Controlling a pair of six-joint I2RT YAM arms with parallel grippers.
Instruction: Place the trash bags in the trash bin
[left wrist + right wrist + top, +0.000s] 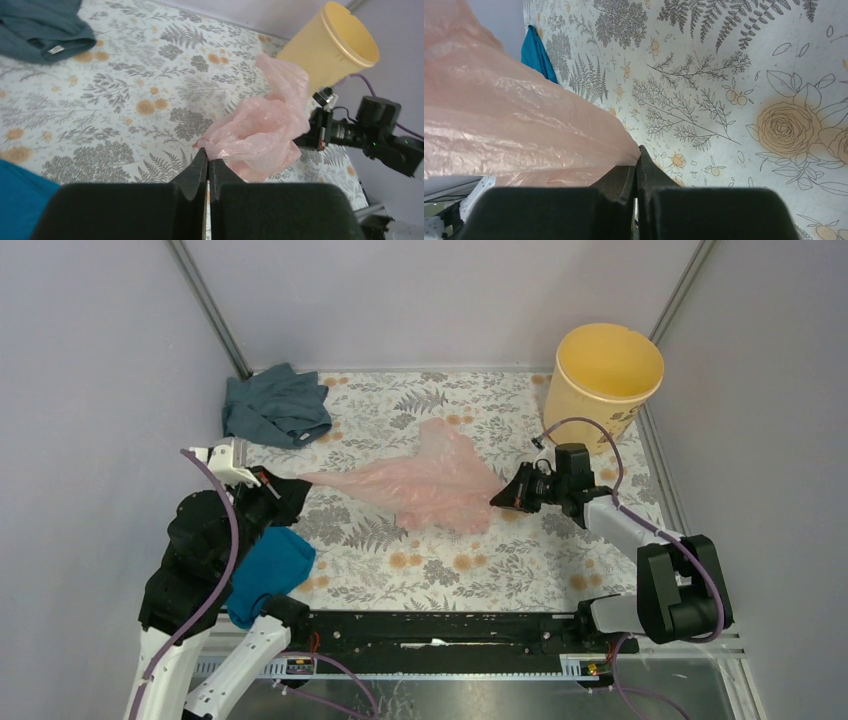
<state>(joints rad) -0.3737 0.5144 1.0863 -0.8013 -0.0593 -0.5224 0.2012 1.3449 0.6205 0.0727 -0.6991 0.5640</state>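
Observation:
The pale pink trash bag (pixel 430 480) is stretched above the flowered table between my two grippers. My left gripper (pixel 283 483) is shut on its left corner; in the left wrist view the closed tips (pixel 208 156) pinch the film of the bag (pixel 265 130). My right gripper (pixel 497 499) is shut on the bag's right edge; in the right wrist view the bag (pixel 499 125) fills the left side from the tips (pixel 638 152). The yellow-orange trash bin (pixel 604 380) stands upright at the far right corner, behind the right gripper, and shows in the left wrist view (pixel 332 47).
A grey-blue cloth (pixel 276 405) lies at the far left of the table. A bright teal cloth (pixel 268 568) lies near the left arm's base. Grey walls close in the table on the left, right and back. The right arm's purple cable (pixel 590 430) loops near the bin.

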